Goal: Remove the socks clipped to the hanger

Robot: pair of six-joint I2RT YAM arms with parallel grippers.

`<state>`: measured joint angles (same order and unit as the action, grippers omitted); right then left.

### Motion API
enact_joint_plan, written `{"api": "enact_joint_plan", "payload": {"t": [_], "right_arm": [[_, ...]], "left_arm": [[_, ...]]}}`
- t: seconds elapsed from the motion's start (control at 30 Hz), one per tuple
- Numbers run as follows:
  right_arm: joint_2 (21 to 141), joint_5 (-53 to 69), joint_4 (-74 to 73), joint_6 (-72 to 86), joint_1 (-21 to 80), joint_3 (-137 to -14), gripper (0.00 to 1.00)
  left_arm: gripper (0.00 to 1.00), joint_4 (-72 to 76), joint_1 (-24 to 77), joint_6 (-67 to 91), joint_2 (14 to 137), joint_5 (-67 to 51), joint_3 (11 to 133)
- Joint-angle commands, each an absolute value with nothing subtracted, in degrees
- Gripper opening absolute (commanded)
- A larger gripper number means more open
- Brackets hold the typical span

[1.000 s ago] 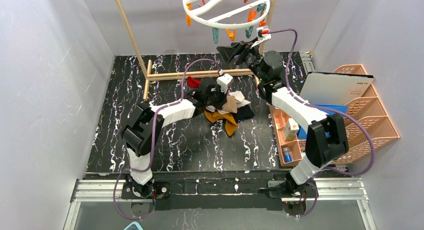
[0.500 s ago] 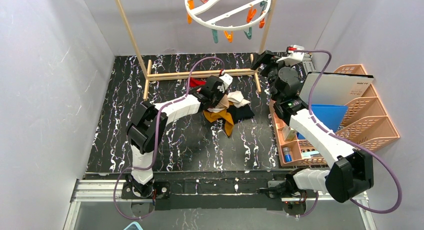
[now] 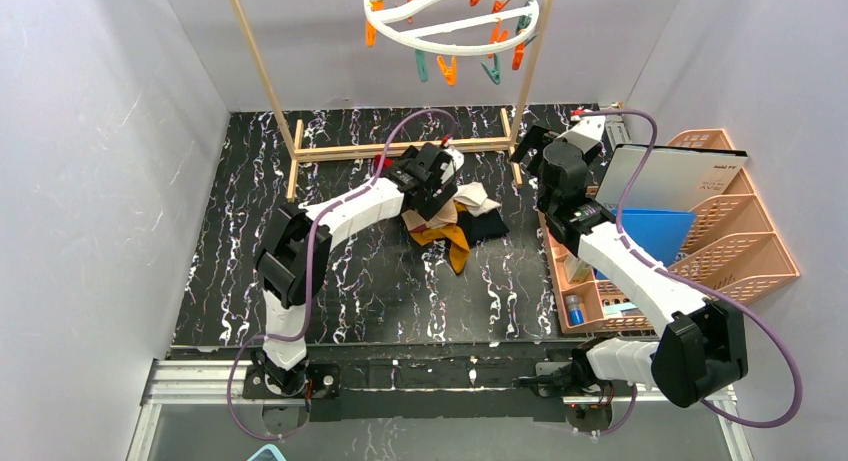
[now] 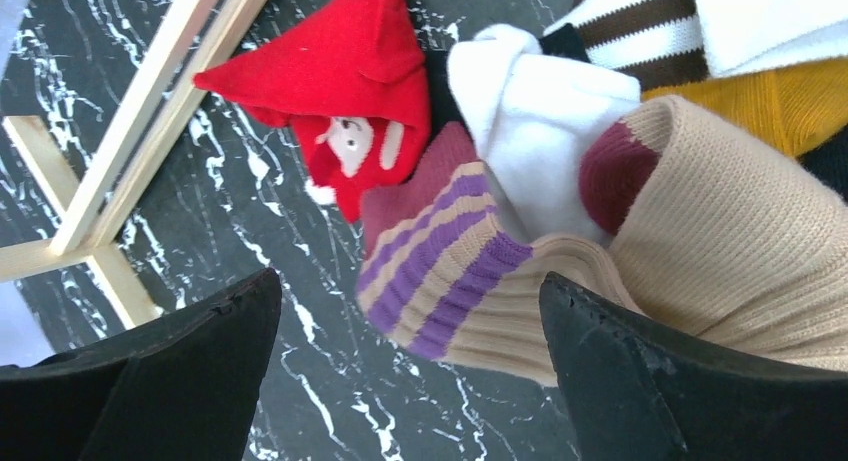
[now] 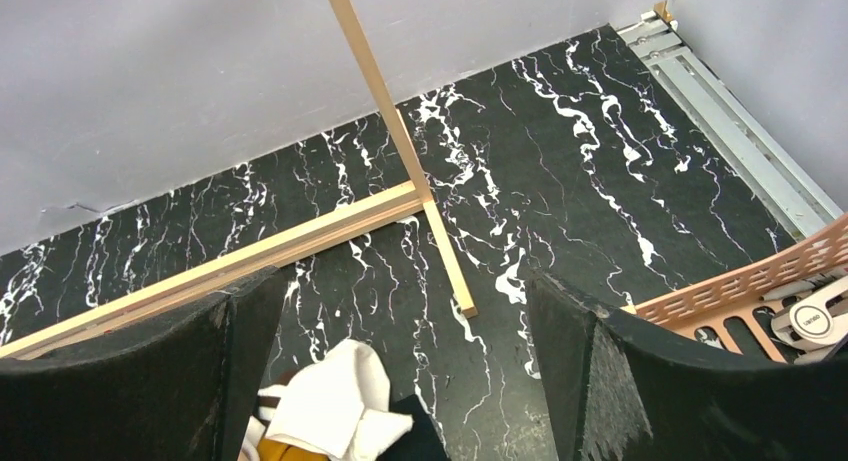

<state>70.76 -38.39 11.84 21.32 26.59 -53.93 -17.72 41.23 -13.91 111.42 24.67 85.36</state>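
Observation:
The white ring hanger [image 3: 452, 21] hangs at the top of the overhead view, and I see no sock on its orange and teal clothespins. The socks [image 3: 457, 221] lie in a heap on the black marbled table. My left gripper [image 3: 437, 193] hovers open just over the heap's back edge. In the left wrist view its jaws [image 4: 410, 311] stand wide above a beige sock with purple stripes [image 4: 470, 281], beside a red sock [image 4: 340, 91] and a white sock [image 4: 540, 111]. My right gripper [image 3: 527, 146] is open and empty [image 5: 405, 311], right of the heap, above bare table.
The light wooden pole frame [image 3: 400, 148] stands behind the heap, and one upright [image 5: 400, 131] rises just ahead of my right gripper. Orange plastic baskets [image 3: 740, 231] with a grey board and small items line the right side. Grey walls enclose the table.
My left gripper opened and let the beige striped sock drop onto the heap. My right arm swung from under the hanger to the right and down. The hanger has shifted.

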Motion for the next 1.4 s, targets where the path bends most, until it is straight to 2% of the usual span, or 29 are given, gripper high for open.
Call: {"api": "enact_joint_plan", "payload": {"t": [0.0, 0.13, 0.3, 0.43, 0.6, 0.7, 0.93, 1.03, 1.17, 1.37], "right_arm": [[70.37, -39.59, 13.12, 22.45, 26.13, -53.73, 0.98], [71.40, -37.15, 11.46, 23.38, 26.10, -55.08, 0.98], [72.03, -35.46, 10.00, 23.85, 26.10, -55.45, 0.98], [74.13, -28.72, 9.03, 20.91, 26.15, -56.34, 0.98], [76.95, -16.16, 5.23, 18.11, 25.82, -58.10, 0.98], [77.20, -7.88, 4.86, 17.18, 24.90, -58.21, 0.98], [74.92, 14.05, 12.09, 17.86, 19.06, -53.72, 0.98], [75.96, 13.48, 10.83, 20.97, 16.28, -53.78, 0.98], [79.55, 8.02, 0.83, 21.32, 15.91, -59.57, 0.98], [74.40, 5.36, 7.53, 19.53, 15.99, -54.18, 0.98]], "left_arm": [[0.98, -28.37, 41.32, -13.15, 108.15, 28.13, 91.56], [0.98, -35.95, 40.87, -10.64, 109.47, 28.01, 98.24], [0.98, -39.97, 38.88, -7.14, 108.95, 32.16, 97.15], [0.98, -33.61, 33.52, -3.09, 102.48, 26.13, 88.50], [0.98, -15.26, 31.08, -3.02, 88.28, 24.92, 73.32], [0.99, -7.56, 26.82, -1.24, 81.62, 19.28, 65.77], [0.99, -2.52, 17.79, 2.04, 76.49, 7.24, 60.93], [0.98, -0.71, 15.25, 2.91, 74.55, 6.46, 59.21], [0.98, 3.96, 11.90, 4.00, 71.56, 3.84, 56.05], [0.98, 9.10, 9.99, 5.55, 68.35, 3.19, 53.04]]}}
